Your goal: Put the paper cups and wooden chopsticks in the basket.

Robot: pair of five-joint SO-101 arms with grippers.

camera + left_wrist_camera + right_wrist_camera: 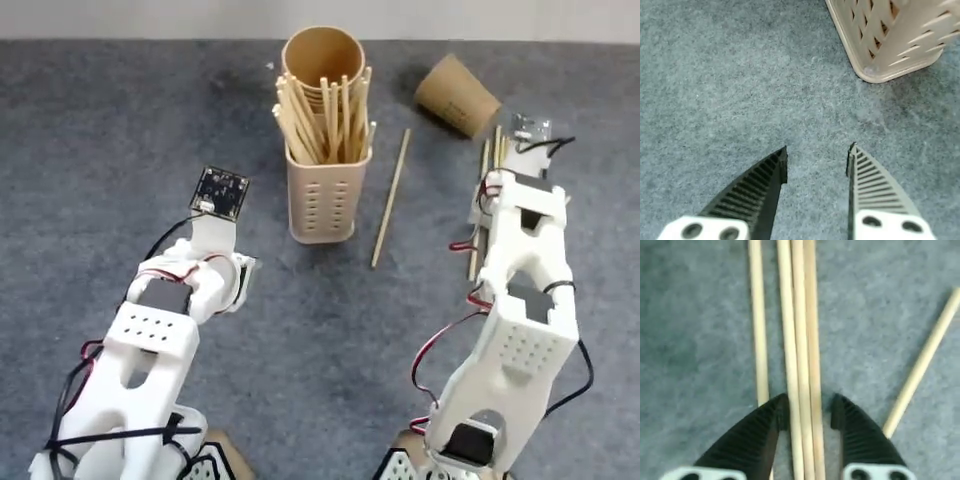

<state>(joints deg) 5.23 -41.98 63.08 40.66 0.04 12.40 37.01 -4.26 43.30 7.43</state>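
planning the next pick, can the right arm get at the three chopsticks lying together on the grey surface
Probably yes: the right gripper is open astride the three chopsticks, nothing lying on them. A fourth chopstick passes under one finger and may get nudged.

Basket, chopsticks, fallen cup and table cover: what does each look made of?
Basket: probably moulded plastic, beige and matte, with even rows of slots.
Chopsticks: seemingly bare wood or bamboo, pale, with no gloss.
Cup: brown paper, dull, with a thin rolled rim.
Table cover: grey felt or short-pile carpet, with fuzzy fibres showing.
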